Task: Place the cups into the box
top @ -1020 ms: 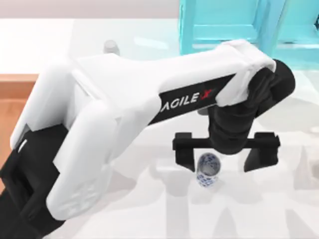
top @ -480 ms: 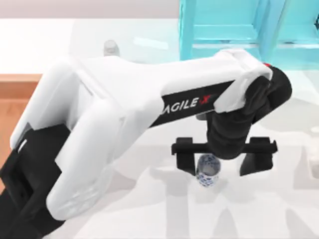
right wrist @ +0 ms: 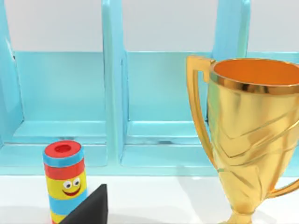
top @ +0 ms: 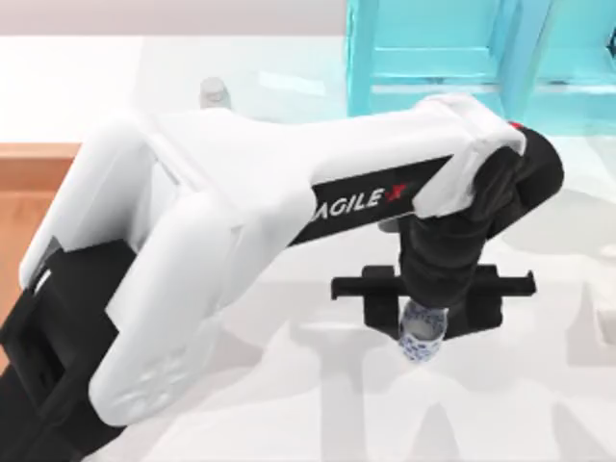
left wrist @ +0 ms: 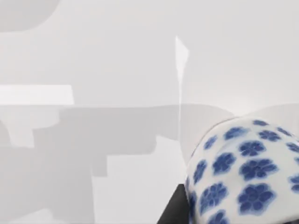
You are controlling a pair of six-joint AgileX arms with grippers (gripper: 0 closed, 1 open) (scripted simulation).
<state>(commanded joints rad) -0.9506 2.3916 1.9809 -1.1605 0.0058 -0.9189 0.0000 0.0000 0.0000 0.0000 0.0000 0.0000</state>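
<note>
Standing on the white bench (top: 289, 404) right of centre, the white cup with blue flowers (top: 422, 339) sits between the black fingers of the left pincer (top: 431, 310), which have drawn in and press against its sides. From the left wrist, the cup's patterned wall (left wrist: 243, 172) bulges close beside one dark finger (left wrist: 174, 210). At the bench's left edge lies the orange-brown box (top: 24, 192). Behind stands a turquoise frame (top: 433, 48), with a striped cylinder (right wrist: 64, 179) and gold trophy (right wrist: 252, 135) before it.

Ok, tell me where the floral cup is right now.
In the top view the floral cup sits right of centre, between the left gripper's closed-in fingers, well in front of the turquoise frame.
</note>
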